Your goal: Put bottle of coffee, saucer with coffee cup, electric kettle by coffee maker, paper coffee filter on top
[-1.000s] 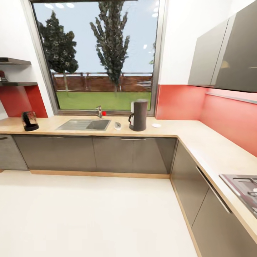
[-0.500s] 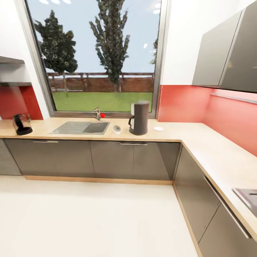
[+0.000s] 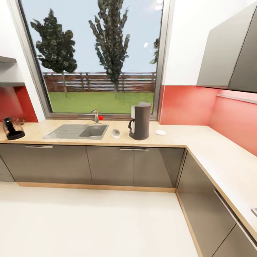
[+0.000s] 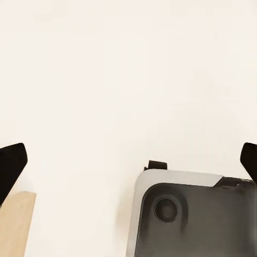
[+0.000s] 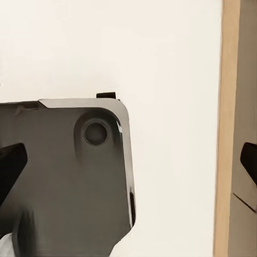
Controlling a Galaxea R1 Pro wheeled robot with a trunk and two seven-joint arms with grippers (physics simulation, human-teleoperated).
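Both grippers spread and empty over bare floor, the robot faces the counter [image 3: 200,137], where the kettle [image 3: 12,128] sits far from the coffee maker [image 3: 140,121]; a hasty approach risks bumping the cabinets [image 3: 107,164].

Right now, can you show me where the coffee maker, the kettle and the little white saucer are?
coffee maker [image 3: 140,121], head view, on its dark body
electric kettle [image 3: 12,128], head view, on its glass belly
saucer [image 3: 160,132], head view, on the dish's middle

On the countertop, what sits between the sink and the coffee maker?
In the head view, a small white cone-like item, likely the paper coffee filter, lies between the sink and the coffee maker on the countertop.
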